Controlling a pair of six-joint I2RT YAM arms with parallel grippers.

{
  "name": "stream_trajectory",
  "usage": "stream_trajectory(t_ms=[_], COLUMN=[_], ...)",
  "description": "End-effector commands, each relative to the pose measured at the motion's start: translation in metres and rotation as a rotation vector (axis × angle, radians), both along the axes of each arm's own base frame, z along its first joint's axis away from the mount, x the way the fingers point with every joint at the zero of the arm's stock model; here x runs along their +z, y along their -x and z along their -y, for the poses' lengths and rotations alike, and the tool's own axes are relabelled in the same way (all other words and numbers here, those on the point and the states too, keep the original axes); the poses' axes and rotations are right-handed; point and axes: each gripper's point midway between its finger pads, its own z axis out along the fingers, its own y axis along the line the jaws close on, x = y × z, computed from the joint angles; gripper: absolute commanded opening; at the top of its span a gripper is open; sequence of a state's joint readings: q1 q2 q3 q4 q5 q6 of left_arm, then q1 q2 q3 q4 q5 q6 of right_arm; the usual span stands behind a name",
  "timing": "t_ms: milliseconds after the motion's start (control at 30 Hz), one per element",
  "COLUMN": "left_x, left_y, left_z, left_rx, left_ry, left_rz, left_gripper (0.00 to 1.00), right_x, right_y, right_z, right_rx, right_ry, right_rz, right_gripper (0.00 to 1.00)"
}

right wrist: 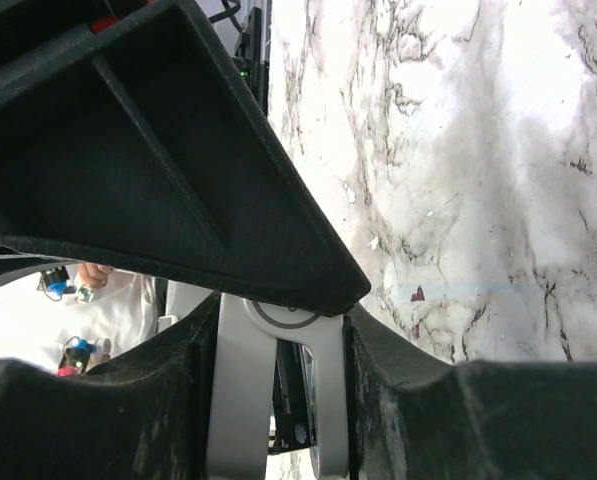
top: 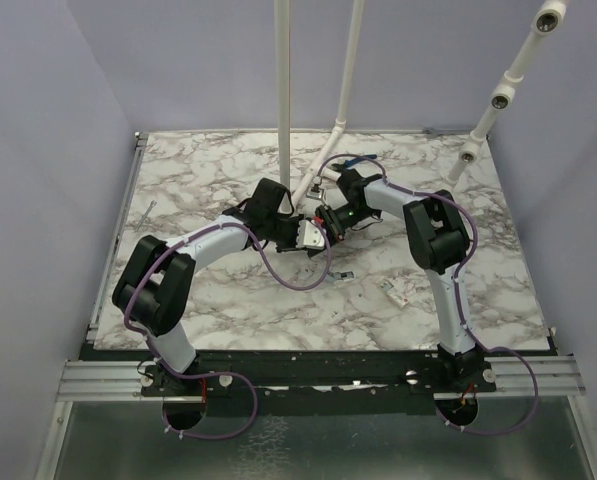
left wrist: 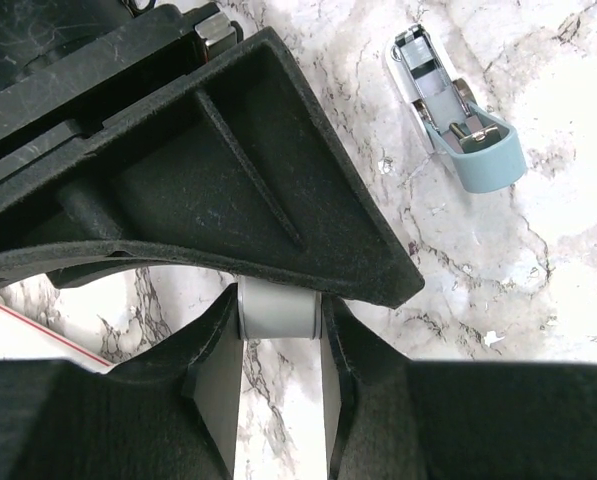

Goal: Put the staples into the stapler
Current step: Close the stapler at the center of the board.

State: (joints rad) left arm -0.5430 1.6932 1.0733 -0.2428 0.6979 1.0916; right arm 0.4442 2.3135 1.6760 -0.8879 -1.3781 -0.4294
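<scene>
Stapler (left wrist: 456, 108) on marble tabletop (left wrist: 548, 300); left end effector (top: 303, 236) gripping a grey piece.

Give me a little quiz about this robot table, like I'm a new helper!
1. True or false: the stapler lies on the table.
2. The stapler's shell is: A red, B pale blue-green, C yellow.
3. What sits between the right pincer's fingers?
Key: 1 true; 2 B; 3 a grey piece.
</scene>
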Motion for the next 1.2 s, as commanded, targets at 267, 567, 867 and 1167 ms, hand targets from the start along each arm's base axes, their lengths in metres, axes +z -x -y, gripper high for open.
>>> stream_trajectory(t_ms=[267, 567, 867, 1167], left_x=[-0.002, -0.001, -0.005, -0.011], left_y=[0.003, 0.002, 0.003, 0.007], left_z=[-0.004, -0.006, -0.015, -0.023], left_rx=[-0.047, -0.033, -0.020, -0.023], left_ry=[0.004, 0.008, 0.007, -0.017], left_rz=[0.029, 0.020, 0.009, -0.009], left_gripper=[0.00, 0.00, 0.00, 0.00], right_x=[0.022, 0.020, 0.017, 0.021], right_y=[0.010, 0.011, 0.013, 0.006], right_z=[-0.004, -0.003, 0.001, 0.000], right_rx=[0.018, 0.019, 0.031, 0.018], right_ry=[-0.051, -0.043, -0.029, -0.001], right_rz=[-0.018, -0.025, 0.036, 0.067], right_gripper=[0.64, 0.63, 0.00, 0.99])
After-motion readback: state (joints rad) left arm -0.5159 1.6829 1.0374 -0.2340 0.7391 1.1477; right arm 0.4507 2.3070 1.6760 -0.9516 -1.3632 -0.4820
